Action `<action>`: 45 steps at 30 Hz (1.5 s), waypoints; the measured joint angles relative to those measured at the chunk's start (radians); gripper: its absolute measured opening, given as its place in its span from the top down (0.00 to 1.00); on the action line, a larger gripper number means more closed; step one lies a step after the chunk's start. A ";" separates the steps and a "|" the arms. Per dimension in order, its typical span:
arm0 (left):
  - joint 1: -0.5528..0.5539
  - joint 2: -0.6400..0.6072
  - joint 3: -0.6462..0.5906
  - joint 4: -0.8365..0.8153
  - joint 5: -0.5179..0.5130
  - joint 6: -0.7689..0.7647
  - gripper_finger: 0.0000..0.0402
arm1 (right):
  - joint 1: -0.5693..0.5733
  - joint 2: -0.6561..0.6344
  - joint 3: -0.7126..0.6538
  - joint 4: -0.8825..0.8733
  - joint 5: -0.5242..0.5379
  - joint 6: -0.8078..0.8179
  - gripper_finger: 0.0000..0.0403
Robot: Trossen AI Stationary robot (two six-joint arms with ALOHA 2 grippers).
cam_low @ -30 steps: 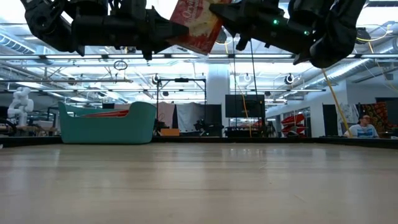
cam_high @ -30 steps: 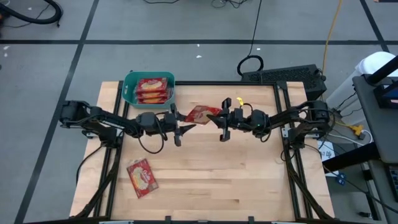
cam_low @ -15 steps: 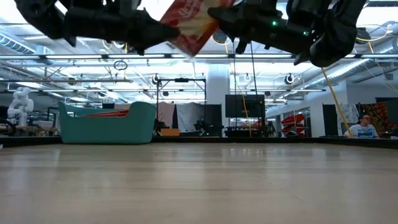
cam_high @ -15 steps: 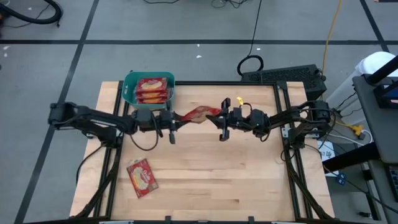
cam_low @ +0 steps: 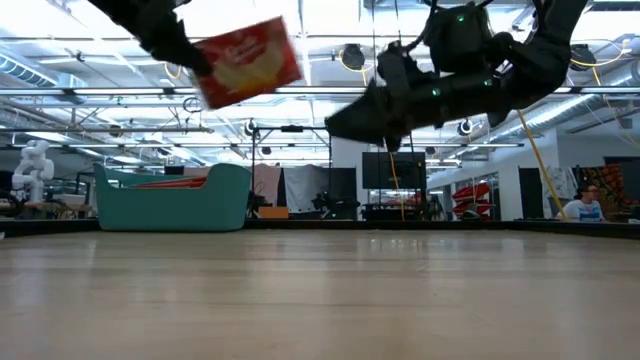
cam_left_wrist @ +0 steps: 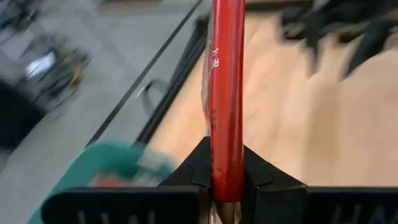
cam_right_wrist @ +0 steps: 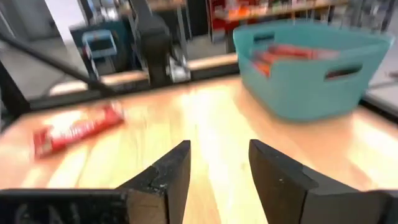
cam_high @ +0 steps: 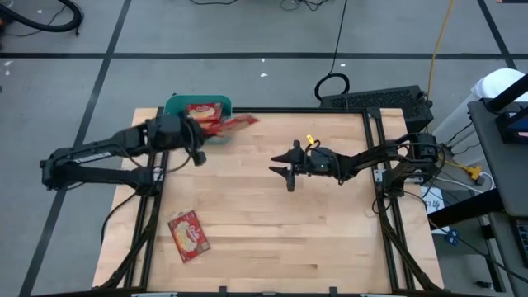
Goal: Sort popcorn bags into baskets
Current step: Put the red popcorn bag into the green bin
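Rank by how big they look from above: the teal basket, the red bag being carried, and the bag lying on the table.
1. Teal basket, though partly hidden by the left tool.
2 and 3. Carried bag and lying bag look alike; the carried one is tilted, so unsure.

Work surface: light wooden table (cam_high: 272, 223) bordered by dark frame rails.
A teal basket (cam_high: 175, 106) stands at the far left corner, with red popcorn bags inside. One red popcorn bag (cam_high: 189, 235) lies flat near the near left corner, picture side up, turned at an angle to the table edges.
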 joint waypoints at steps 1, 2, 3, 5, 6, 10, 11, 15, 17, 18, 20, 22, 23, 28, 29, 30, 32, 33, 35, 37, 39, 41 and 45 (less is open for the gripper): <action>0.025 0.002 0.026 -0.061 -0.015 0.011 0.93 | 0.003 0.000 0.000 -0.024 -0.001 0.000 0.61; 0.051 0.005 0.048 -0.114 -0.024 0.026 0.94 | 0.005 0.000 0.000 -0.043 -0.001 0.000 0.61; 0.077 0.008 0.066 -0.160 -0.028 0.042 0.94 | 0.006 0.000 0.000 -0.061 -0.001 -0.003 0.61; 0.131 0.015 0.093 -0.223 -0.030 0.076 0.95 | 0.009 0.000 0.000 -0.078 -0.008 -0.007 0.61; 0.159 0.015 0.102 -0.244 -0.031 0.096 0.95 | 0.012 0.000 0.000 -0.083 -0.007 -0.009 0.61; 0.283 0.014 0.116 -0.273 -0.039 0.179 0.93 | 0.021 0.000 0.000 -0.101 -0.009 -0.046 0.61; 0.316 0.016 0.116 -0.280 -0.040 0.196 0.93 | 0.024 0.000 0.000 -0.101 -0.009 -0.055 0.61; 0.444 0.050 0.116 -0.301 -0.045 0.239 0.93 | 0.028 0.000 0.000 -0.101 -0.009 -0.064 0.61; 0.498 0.077 0.116 -0.320 -0.036 0.258 0.93 | 0.029 0.000 0.000 -0.103 -0.009 -0.060 0.61; 0.521 0.091 0.116 -0.330 -0.013 0.261 0.93 | 0.031 0.000 0.000 -0.108 -0.009 -0.060 0.61; 0.553 0.105 0.116 -0.356 0.081 0.262 0.93 | 0.036 0.000 0.000 -0.116 -0.008 -0.053 0.61; 0.569 0.111 0.116 -0.375 0.179 0.271 0.93 | 0.039 0.000 0.000 -0.111 -0.002 -0.034 0.61; 0.571 0.111 0.116 -0.389 0.205 0.280 0.93 | 0.040 0.000 0.000 -0.098 0.013 -0.023 0.61; 0.570 0.103 0.116 -0.499 0.274 0.294 0.93 | 0.025 0.000 0.029 -0.003 0.073 -0.050 0.60; 0.562 0.097 0.116 -0.516 0.315 0.294 0.93 | 0.018 0.000 0.054 -0.011 0.076 -0.056 0.59; 0.550 0.091 0.116 -0.522 0.359 0.291 0.93 | 0.012 0.000 0.082 -0.029 0.074 -0.058 0.57; 0.515 0.075 0.116 -0.521 0.426 0.276 0.93 | 0.004 0.001 0.152 -0.109 0.075 -0.062 0.54; 0.492 0.065 0.116 -0.521 0.451 0.268 0.93 | 0.001 0.007 0.192 -0.161 0.079 -0.065 0.52; 0.436 0.048 0.116 -0.521 0.484 0.251 0.93 | -0.004 0.023 0.261 -0.245 0.090 -0.076 0.47; 0.372 0.040 0.116 -0.527 0.501 0.231 0.93 | -0.010 0.042 0.315 -0.288 0.101 -0.093 0.43; 0.306 0.039 0.116 -0.532 0.504 0.216 0.92 | -0.019 0.058 0.351 -0.286 0.098 -0.104 0.39; 0.246 0.040 0.114 -0.533 0.504 0.195 0.92 | -0.023 0.080 0.386 -0.282 0.092 -0.109 0.36; 0.145 0.040 0.104 -0.507 0.494 0.166 0.92 | -0.025 0.147 0.443 -0.251 -0.024 -0.108 0.34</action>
